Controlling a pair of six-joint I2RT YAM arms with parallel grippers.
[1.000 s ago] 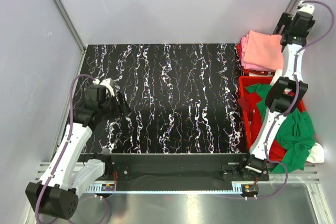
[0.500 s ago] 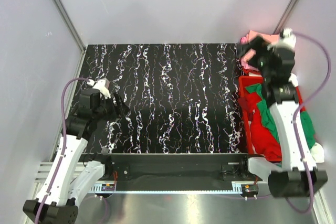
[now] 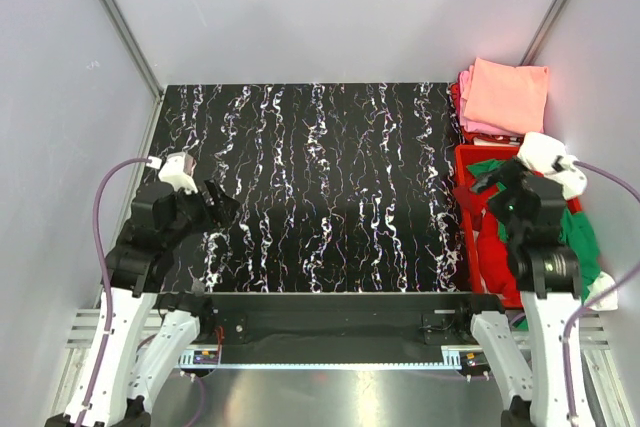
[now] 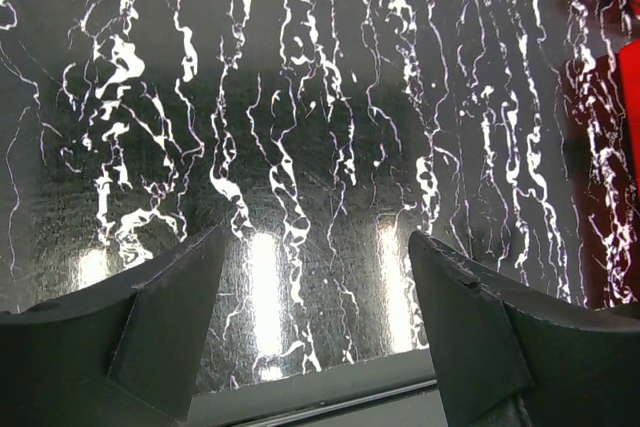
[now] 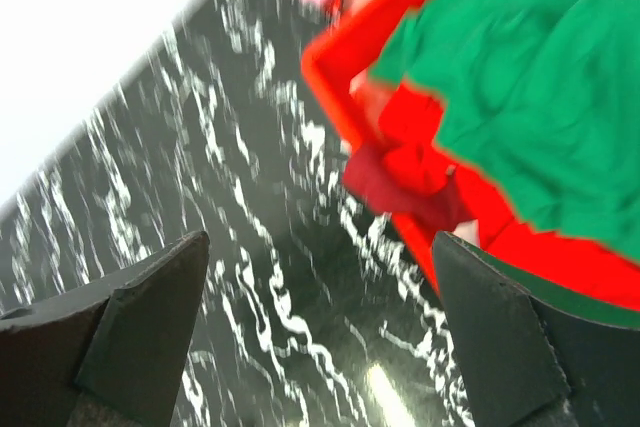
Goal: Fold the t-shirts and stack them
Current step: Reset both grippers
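Note:
A folded salmon-orange t-shirt (image 3: 505,94) lies on a pink one at the far right corner of the black marbled table (image 3: 330,177). A green t-shirt (image 3: 582,232) and a red t-shirt (image 3: 492,247) lie crumpled in the red crate (image 3: 462,162); they also show in the right wrist view, green (image 5: 520,97) and red (image 5: 405,177). A white shirt's edge (image 3: 603,292) shows at the crate's near end. My right gripper (image 3: 488,182) is open and empty above the crate's left wall. My left gripper (image 3: 222,205) is open and empty over the table's left side.
Grey walls close in the table on three sides. A dark rail (image 3: 330,304) runs along the near edge between the arm bases. The crate's wall (image 5: 355,42) stands right of the open marbled surface in the right wrist view.
My right arm swung back from the folded stack at the far corner towards the near side, now above the crate. My left arm rose slightly.

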